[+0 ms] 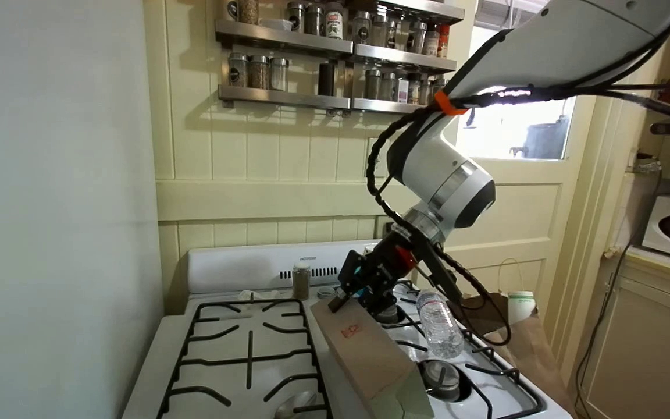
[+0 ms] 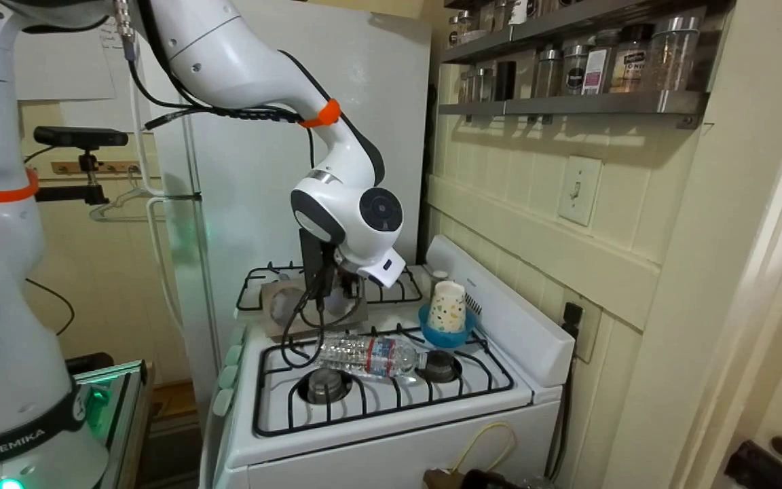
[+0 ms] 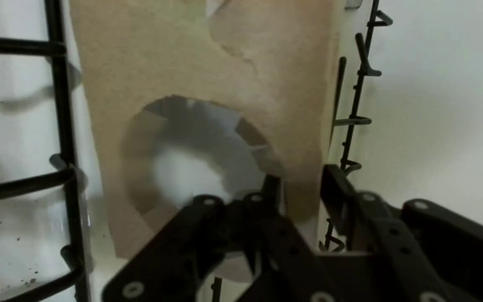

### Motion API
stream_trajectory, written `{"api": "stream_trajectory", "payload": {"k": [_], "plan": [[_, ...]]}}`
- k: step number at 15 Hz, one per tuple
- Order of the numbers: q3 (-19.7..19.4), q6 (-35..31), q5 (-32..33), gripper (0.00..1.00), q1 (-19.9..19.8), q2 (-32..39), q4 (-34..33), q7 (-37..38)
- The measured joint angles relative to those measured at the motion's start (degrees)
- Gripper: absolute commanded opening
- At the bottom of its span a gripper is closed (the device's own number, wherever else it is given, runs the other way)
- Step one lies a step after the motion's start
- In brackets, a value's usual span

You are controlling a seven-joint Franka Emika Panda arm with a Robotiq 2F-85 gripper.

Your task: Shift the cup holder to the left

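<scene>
The cup holder point(image 1: 364, 355) is a beige-grey cardboard tray with round hollows. It stands tilted on the strip between the stove's two grates. In an exterior view its hollows face the camera point(image 2: 269, 302). In the wrist view it fills the middle point(image 3: 266, 84), with one hollow showing whole. My gripper point(image 1: 353, 305) is at its far end and straddles one edge. In the wrist view one finger of the gripper point(image 3: 300, 180) reaches into the hollow and the other lies outside the edge, with the cardboard strip filling the gap. The gripper is mostly hidden behind the wrist in an exterior view point(image 2: 347, 282).
A plastic water bottle point(image 1: 439, 326) lies on the grate beside the holder. A blue bowl point(image 2: 447, 337) with a patterned cup point(image 2: 447, 305) stands near the back panel. A jar point(image 1: 301, 280) stands at the back. Another black grate point(image 1: 249, 361) and a spoon point(image 1: 295, 404) lie opposite the bottle.
</scene>
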State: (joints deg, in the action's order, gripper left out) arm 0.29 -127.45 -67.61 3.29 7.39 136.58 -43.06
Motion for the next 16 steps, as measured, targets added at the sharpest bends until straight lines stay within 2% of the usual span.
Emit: {"api": "stream_trajectory", "payload": {"k": [5, 8, 10, 11, 12, 16], "plan": [[1.2, -0.6, 6.3, 0.02, 0.1, -8.6, 1.4, 7.7], [2.4, -0.6, 8.2, 0.02, 0.4, -13.6, -1.0, 13.6], [3.1, -1.6, 9.2, 0.02, 0.5, -14.3, -4.5, 18.7], [3.4, -2.3, 9.3, 0.07, 0.5, -13.9, -6.5, 21.2], [3.6, -2.4, 8.8, 0.07, 0.6, -13.2, -8.3, 22.6], [3.9, -2.4, 8.4, 0.07, 1.0, -10.7, -11.6, 23.9]]}}
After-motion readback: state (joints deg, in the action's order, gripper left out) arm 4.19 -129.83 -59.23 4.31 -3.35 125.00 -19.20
